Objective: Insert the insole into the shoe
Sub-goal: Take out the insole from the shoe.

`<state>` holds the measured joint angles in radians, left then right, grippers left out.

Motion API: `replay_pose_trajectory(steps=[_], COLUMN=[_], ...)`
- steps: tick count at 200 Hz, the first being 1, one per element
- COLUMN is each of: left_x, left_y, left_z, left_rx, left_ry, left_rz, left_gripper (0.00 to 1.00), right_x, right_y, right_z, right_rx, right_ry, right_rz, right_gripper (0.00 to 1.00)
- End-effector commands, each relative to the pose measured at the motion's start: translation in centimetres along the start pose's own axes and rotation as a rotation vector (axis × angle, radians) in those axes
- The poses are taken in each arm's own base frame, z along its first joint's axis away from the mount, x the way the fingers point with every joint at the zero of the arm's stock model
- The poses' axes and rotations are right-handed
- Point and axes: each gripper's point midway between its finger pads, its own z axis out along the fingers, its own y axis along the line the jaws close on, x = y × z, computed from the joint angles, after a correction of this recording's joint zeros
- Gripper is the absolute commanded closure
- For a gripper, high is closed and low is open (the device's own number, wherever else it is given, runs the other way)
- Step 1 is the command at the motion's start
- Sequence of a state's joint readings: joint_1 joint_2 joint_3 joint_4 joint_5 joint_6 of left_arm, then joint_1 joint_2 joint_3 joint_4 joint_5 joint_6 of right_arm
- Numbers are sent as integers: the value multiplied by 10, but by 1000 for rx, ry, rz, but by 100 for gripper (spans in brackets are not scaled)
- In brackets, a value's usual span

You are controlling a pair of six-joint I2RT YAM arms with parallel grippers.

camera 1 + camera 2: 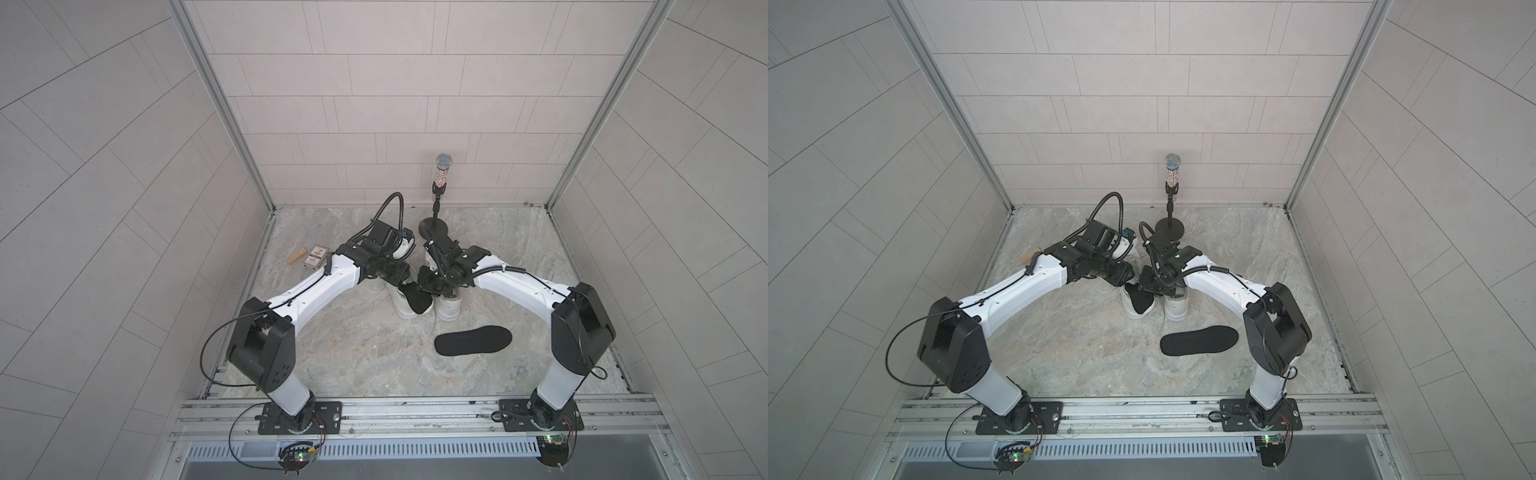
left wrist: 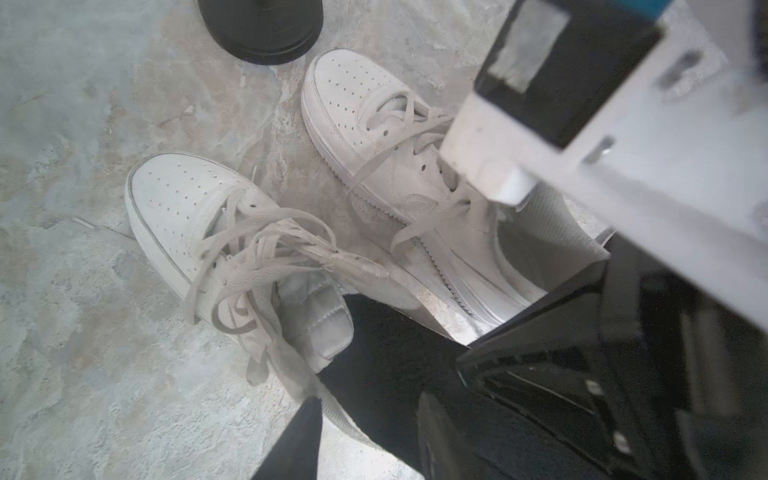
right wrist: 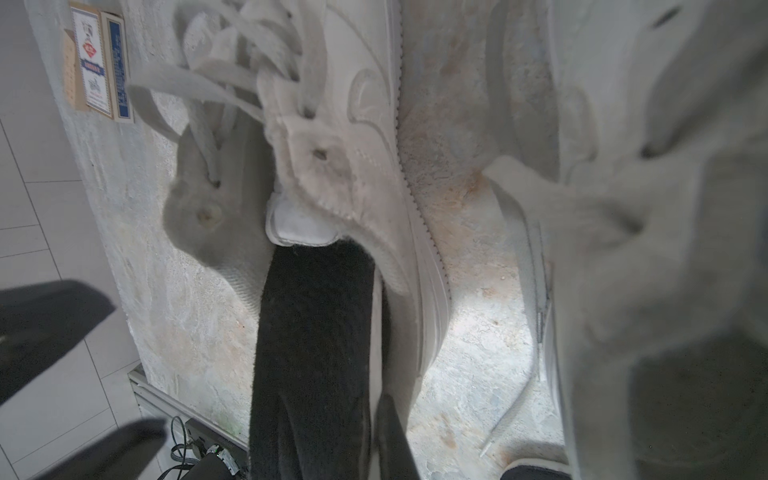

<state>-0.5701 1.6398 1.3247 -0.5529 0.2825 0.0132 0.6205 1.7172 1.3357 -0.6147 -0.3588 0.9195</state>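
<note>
Two white sneakers stand side by side mid-floor. A black insole (image 1: 417,302) (image 1: 1139,302) slants out of the heel opening of the left shoe (image 1: 405,311) (image 2: 178,216), its front tucked under the tongue (image 3: 299,226). My right gripper (image 1: 428,287) (image 3: 370,440) is open astride the insole's edge near its heel end. My left gripper (image 1: 404,286) (image 2: 368,436) is open, its fingers on either side of that shoe's heel rim and the insole (image 2: 386,365). A second black insole (image 1: 473,340) (image 1: 1199,340) lies flat in front of the right shoe (image 1: 448,308).
A microphone on a stand (image 1: 442,166) with a round black base (image 2: 262,29) stands behind the shoes. A card box (image 1: 316,254) (image 3: 97,62) and a wooden block (image 1: 297,255) lie at the back left. Tiled walls close three sides.
</note>
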Motion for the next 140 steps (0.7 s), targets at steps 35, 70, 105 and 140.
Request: replay_pose_trajectory(steps=[35, 70, 105, 140], left_x=[0, 9, 5, -12], left_y=[4, 18, 20, 17], left_z=[22, 35, 40, 18], left_rx=[-2, -66, -68, -85], left_ry=[41, 91, 110, 45], left_rz=[75, 52, -29, -162], left_gripper=[60, 61, 53, 51], right_x=[1, -2, -4, -3], right_y=[-15, -9, -7, 0], right_z=[-30, -47, -53, -70], right_rx=[41, -8, -27, -53], right_ry=[-10, -23, -34, -34], right_rz=[32, 22, -17, -32], right_gripper=[100, 100, 100, 100])
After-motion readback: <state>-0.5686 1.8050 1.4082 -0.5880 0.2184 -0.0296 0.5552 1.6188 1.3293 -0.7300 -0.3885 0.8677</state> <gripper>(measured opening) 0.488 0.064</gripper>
